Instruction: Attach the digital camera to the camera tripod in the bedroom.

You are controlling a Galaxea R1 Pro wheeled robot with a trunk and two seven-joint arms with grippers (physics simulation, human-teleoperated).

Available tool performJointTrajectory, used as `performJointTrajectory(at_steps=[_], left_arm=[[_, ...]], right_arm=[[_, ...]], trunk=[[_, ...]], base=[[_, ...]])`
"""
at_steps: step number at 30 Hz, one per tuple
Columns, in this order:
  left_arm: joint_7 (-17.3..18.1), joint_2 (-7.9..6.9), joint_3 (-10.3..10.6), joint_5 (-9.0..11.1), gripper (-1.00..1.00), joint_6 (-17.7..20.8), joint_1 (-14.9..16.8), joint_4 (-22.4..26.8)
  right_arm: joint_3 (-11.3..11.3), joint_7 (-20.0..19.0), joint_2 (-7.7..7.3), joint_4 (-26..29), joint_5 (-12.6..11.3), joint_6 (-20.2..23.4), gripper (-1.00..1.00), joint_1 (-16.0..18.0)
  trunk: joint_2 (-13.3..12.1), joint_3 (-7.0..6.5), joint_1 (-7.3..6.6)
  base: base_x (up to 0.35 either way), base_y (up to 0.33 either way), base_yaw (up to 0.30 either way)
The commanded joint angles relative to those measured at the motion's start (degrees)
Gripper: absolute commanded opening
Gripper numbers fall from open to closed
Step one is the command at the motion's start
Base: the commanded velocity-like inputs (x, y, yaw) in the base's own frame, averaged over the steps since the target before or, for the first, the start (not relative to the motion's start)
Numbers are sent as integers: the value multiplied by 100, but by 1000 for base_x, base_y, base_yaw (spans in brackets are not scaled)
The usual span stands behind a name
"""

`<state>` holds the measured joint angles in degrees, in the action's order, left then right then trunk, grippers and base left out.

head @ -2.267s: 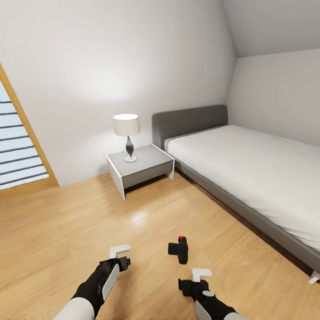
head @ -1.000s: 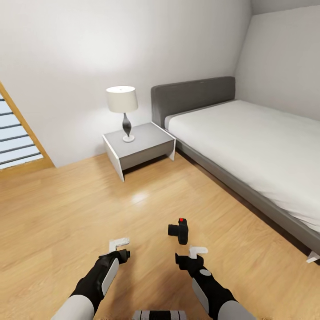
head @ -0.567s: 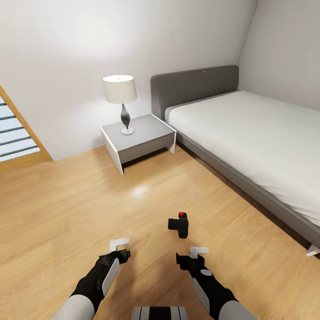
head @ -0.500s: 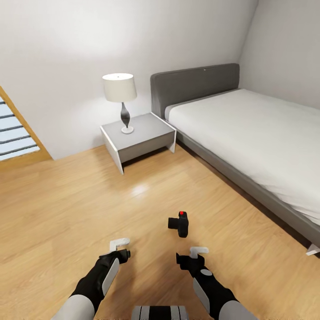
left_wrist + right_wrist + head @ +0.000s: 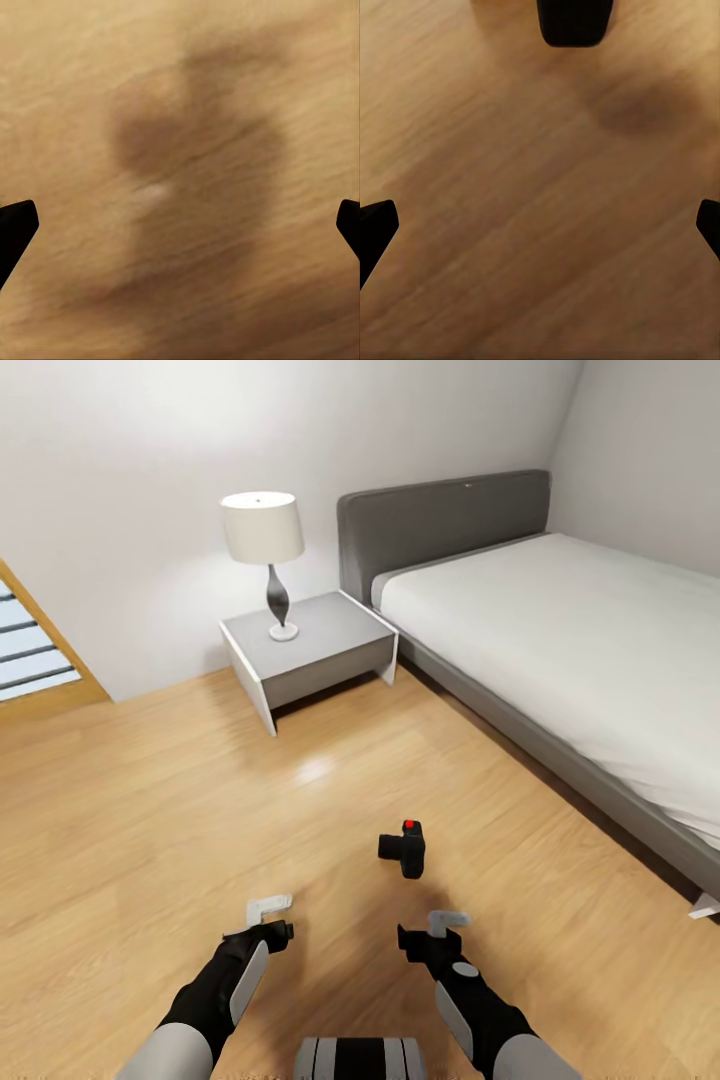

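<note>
- Bed (image 5: 560, 630) stands along the right wall, nightstand (image 5: 305, 650) and lamp (image 5: 265, 555) beside it.
- Camera (image 5: 404, 848) lies on the floor (image 5: 150, 810), just ahead of the right gripper (image 5: 447, 925), apart.
- Left gripper (image 5: 268, 908) and right gripper: both spread wide, empty.

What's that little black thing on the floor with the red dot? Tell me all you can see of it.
It is the camera: a small, black, boxy body with a stubby part jutting toward the left of the head view and a red dot on its far end. It looks matte, like plastic. It lies alone on the wood floor, just ahead of the right gripper, touching nothing else.
</note>
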<state>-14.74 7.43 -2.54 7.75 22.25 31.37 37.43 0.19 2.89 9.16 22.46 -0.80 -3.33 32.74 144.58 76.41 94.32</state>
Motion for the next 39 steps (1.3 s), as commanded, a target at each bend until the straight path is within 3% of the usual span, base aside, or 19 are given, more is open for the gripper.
performJointTrajectory(at_steps=[1, 4, 12, 16, 22, 39], left_arm=[[-29, 4, -10, 60, 100, 18, 1, 10], [-29, 4, -8, 60, 100, 12, 1, 10], [-63, -13, -58, 255, 100, -116, -11, 50], [-46, -17, -61, 226, 100, -143, -10, 8], [-40, -21, -57, 320, 100, -244, -12, -10], [-38, -15, -54, 376, 100, -291, -12, -3]], right_arm=[[4, 18, 1, 7, -9, -19, 100, 3], [6, 17, -5, 40, -8, -16, 100, 1], [-23, 139, -247, 299, -15, 126, 100, 60], [21, 152, -136, 391, 22, 62, 100, 63], [50, 170, -216, 585, 47, 74, 100, 65], [10, 184, -291, 836, 586, 368, 100, 65]], trunk=[[3, 27, 1], [7, 93, 9], [7, 92, 9], [7, 92, 9], [7, 92, 9], [7, 92, 9]], base=[[0, 0, 0], [0, 0, 0], [0, 0, 0], [0, 0, 0], [0, 0, 0], [0, 0, -17]])
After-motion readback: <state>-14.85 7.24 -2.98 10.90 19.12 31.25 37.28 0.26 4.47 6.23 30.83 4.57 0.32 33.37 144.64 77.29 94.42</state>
